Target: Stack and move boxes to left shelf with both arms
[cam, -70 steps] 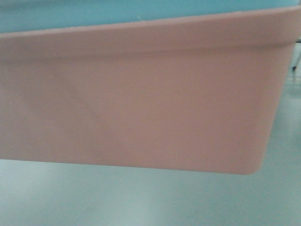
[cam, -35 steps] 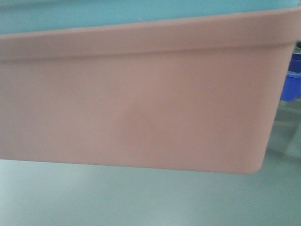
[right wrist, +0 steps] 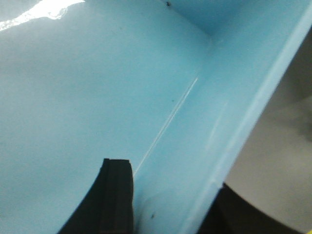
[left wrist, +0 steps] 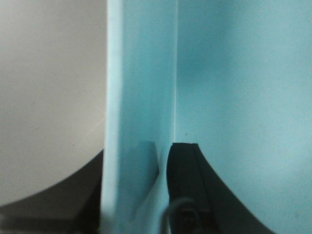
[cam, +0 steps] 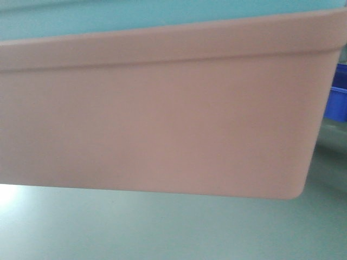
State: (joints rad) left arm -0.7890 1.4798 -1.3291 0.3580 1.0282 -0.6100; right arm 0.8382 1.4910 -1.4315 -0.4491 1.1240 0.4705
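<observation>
Two tubs: pink tub (cam: 162,119) fills nearly the whole front view; blue tub (cam: 135,16) sits nested inside it, only a thin strip of it showing above the pink rim
Underneath: grey floor (cam: 162,227) shows below the pink tub's bottom edge, a bit blurry
Left gripper (left wrist: 139,195): pinched onto the blue tub's side wall; one black finger (left wrist: 185,185) is inside the tub, flat against the wall; the other is a dark shape on the outside, too blurred to say much
Right gripper (right wrist: 170,204): same deal, clamped on the blue tub's wall near a corner; ribbed black finger (right wrist: 114,195) inside, the other one dark at the lower right, outside the rim
Background: dark blue crates (cam: 339,97) peek out at the right edge, behind the pink tub
</observation>
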